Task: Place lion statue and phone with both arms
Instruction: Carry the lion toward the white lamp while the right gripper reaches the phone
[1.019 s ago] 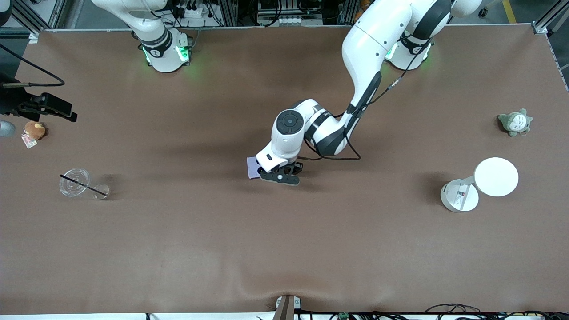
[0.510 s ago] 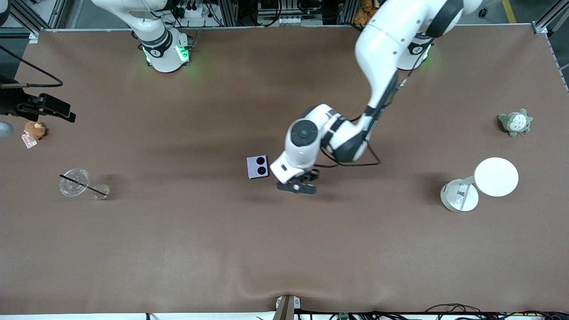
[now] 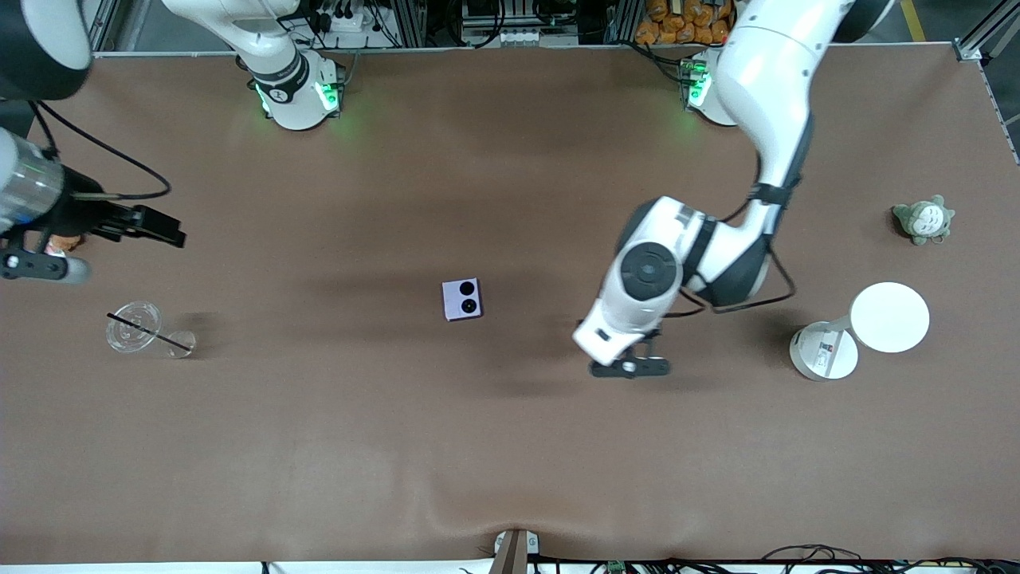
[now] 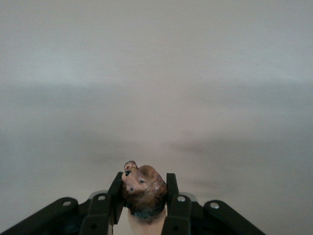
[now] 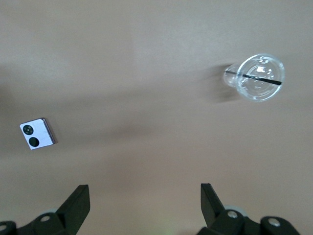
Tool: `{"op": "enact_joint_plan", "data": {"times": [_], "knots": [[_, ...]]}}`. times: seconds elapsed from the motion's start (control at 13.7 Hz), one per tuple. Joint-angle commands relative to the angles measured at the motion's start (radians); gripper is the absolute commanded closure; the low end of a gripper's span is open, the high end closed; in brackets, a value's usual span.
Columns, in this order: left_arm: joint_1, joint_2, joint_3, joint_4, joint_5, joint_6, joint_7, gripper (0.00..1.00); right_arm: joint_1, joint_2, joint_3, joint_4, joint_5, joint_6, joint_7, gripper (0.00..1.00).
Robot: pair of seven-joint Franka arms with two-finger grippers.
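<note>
The high front camera looks down on the whole table [image 3: 319,446]; it and the right wrist camera both show the phone [image 3: 462,300].

The left arm is reaching from its base at about 1 o'clock in the front view down toward the table's middle, and the left gripper [image 3: 629,367] is hanging over the table with its fingers [image 4: 116,196] clamping the lion statue [image 4: 143,191]. The right gripper [image 5: 144,205], at about 9 o'clock, is hovering with its jaws spread wide.
</note>
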Motion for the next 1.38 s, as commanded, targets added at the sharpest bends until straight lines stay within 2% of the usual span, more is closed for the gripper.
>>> {"op": "enact_joint_plan", "data": {"times": [0.0, 0.15, 0.36, 0.51, 0.8, 0.95, 1.31], "knots": [[0.078, -0.128, -0.014, -0.224, 0.070, 0.122, 0.013, 1.00, 0.048, 0.006, -0.002, 0.013, 0.004, 0.000, 0.057, 0.00], [0.141, -0.161, -0.014, -0.334, 0.087, 0.236, 0.045, 1.00, 0.103, 0.036, -0.002, 0.014, 0.001, 0.000, 0.083, 0.00], [0.279, -0.155, -0.020, -0.426, 0.120, 0.415, 0.270, 1.00, 0.194, 0.093, -0.002, 0.014, 0.005, 0.100, 0.152, 0.00], [0.321, -0.161, -0.021, -0.432, 0.115, 0.417, 0.419, 1.00, 0.252, 0.153, -0.002, 0.014, 0.007, 0.173, 0.195, 0.00], [0.470, -0.163, -0.113, -0.474, 0.113, 0.424, 0.452, 1.00, 0.399, 0.338, -0.002, 0.060, 0.001, 0.370, 0.257, 0.00], [0.525, -0.152, -0.129, -0.468, 0.115, 0.442, 0.550, 1.00, 0.438, 0.433, -0.002, 0.109, 0.001, 0.412, 0.249, 0.00], [0.539, -0.117, -0.127, -0.446, 0.115, 0.476, 0.578, 1.00, 0.531, 0.550, -0.002, 0.099, -0.007, 0.566, 0.202, 0.00]]}}
